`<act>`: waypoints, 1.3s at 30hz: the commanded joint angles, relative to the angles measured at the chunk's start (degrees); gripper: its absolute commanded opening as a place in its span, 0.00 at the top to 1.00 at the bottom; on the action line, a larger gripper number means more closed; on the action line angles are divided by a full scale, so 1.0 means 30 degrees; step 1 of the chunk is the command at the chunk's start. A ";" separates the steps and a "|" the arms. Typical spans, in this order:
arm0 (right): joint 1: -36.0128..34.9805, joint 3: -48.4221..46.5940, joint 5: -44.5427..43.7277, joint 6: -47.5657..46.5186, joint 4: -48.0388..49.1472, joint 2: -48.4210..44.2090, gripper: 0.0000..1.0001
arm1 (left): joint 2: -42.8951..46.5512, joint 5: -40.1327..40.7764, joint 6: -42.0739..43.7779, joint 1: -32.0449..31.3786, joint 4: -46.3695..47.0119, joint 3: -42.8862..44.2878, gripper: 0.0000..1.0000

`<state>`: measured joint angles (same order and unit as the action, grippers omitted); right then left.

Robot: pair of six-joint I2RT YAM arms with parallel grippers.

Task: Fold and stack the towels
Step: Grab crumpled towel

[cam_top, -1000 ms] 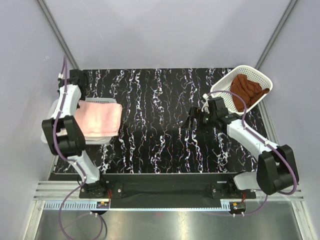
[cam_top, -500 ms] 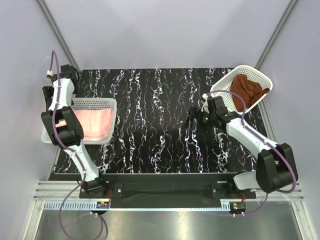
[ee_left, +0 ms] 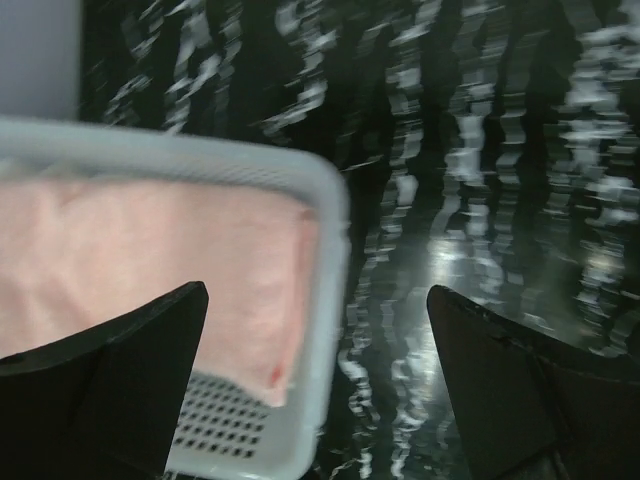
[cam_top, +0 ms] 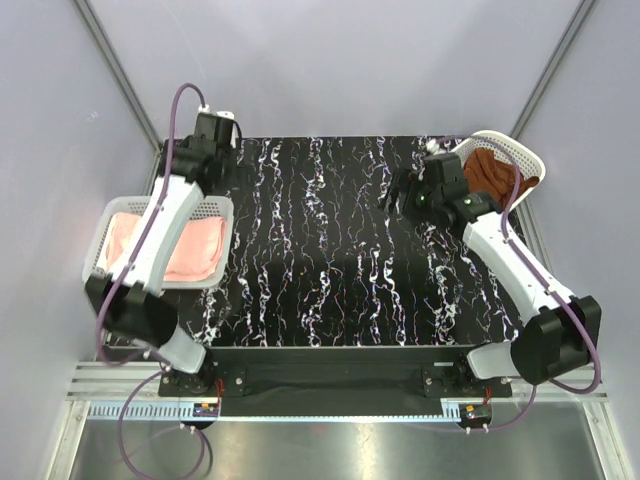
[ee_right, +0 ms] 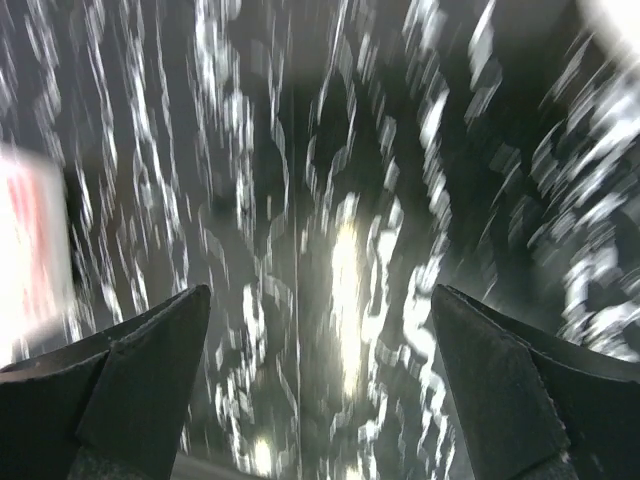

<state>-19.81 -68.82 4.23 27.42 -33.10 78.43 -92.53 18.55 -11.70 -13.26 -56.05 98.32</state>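
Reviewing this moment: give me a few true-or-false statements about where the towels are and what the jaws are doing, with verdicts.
1. The pink towel lies inside the left basket. True.
2. The left jaws grip the pink towel. False: they stand wide open with nothing between them.
3. The rust-brown towel sits in the tilted right basket. True.
4. The rust-brown towel is stacked on the pink one. False: they lie in separate baskets on opposite sides of the table.
5. The right jaws are shut. False: they stand open and empty above the table.

White arms (cam_top: 168, 215), black joints (cam_top: 135, 310), purple cables (cam_top: 176, 100).
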 commanded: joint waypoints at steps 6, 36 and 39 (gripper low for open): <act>0.4020 -0.7312 -0.5358 -0.2341 -0.1353 0.3992 0.00 | 0.6552 -1.0832 -0.0871 -0.1616 0.6579 -0.6869 0.01; 1.2610 -2.1499 -0.3632 -0.5184 -0.3291 1.9912 0.76 | 0.9160 -0.1963 0.0916 -0.6597 0.7079 -0.8926 0.01; 1.2639 -2.2088 -0.3435 -0.5478 -0.3379 1.8479 0.99 | 1.0508 -0.2254 0.0533 -0.6568 0.8573 -0.9599 0.01</act>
<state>17.34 -129.69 -4.43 12.97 -43.11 140.20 -66.13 8.32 -9.54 -33.23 -37.56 68.93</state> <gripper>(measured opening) 0.099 0.987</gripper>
